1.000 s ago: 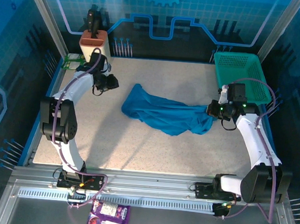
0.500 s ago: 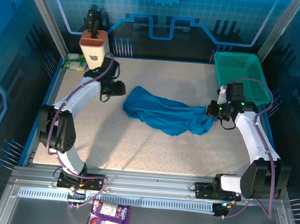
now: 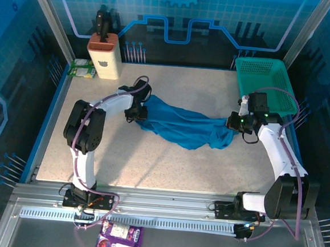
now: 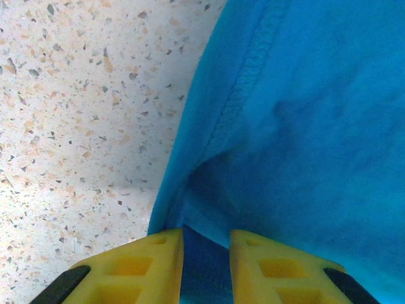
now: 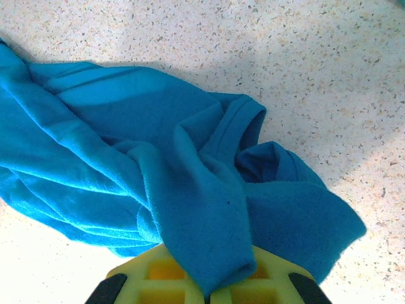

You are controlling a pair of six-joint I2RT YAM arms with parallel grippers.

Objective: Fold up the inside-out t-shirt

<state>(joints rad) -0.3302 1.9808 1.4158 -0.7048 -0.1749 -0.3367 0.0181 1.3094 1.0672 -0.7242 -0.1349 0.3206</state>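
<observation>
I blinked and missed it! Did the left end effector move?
Yes. The left end effector moved right, away from the beige block, to the blue t-shirt's left edge.

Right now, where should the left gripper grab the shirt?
I'd grab the stitched hem at the left end of the shirt, coming in from the left over bare table. There the edge bunches into a raised fold, narrow enough for the left gripper, whose fingers sit either side of it. The right gripper holds the other end.

The blue t-shirt (image 3: 185, 127) lies bunched between the left gripper (image 3: 139, 111) and the right gripper (image 3: 232, 122).
</observation>
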